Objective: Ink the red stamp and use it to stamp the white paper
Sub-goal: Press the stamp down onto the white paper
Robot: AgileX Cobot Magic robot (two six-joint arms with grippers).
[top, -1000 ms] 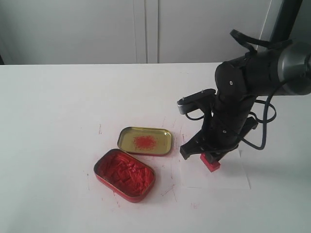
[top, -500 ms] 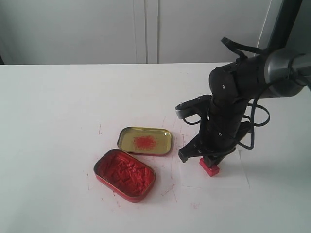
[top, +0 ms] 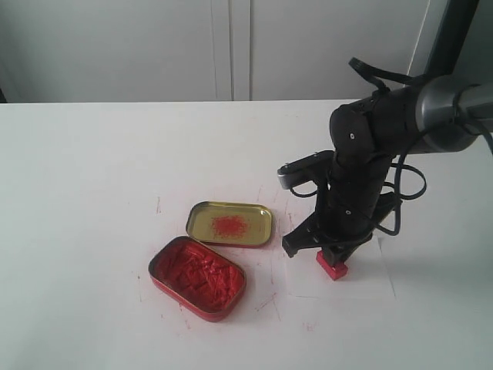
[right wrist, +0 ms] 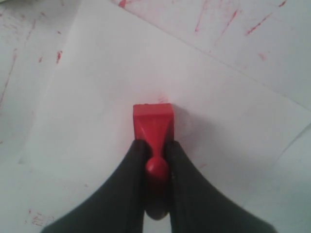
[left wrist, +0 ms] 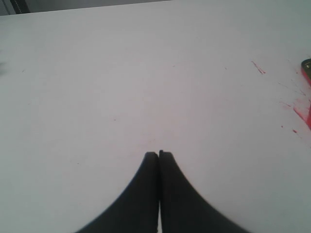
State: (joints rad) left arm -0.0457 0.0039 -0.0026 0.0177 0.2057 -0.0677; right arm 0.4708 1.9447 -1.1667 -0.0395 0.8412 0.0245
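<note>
My right gripper (top: 333, 254) (right wrist: 155, 151) is shut on the red stamp (top: 333, 266) (right wrist: 153, 120), pinching its knob handle. The stamp's square base rests on the white paper (top: 362, 281) (right wrist: 97, 92), near the sheet's middle in the exterior view. The open tin of red ink (top: 197, 277) lies to the left of the paper. My left gripper (left wrist: 159, 154) is shut with nothing in it, over bare white table; it does not show in the exterior view.
The gold-coloured lid (top: 229, 223) with a red smudge lies behind the tin, close to the paper's left edge. Red ink streaks (right wrist: 228, 22) mark the table round the paper. The right arm's black body (top: 370, 154) rises over the sheet's far side.
The right arm has swung a little left and lowered the stamp onto the paper; over the last half second it has barely moved. The tin and lid have stayed put.
</note>
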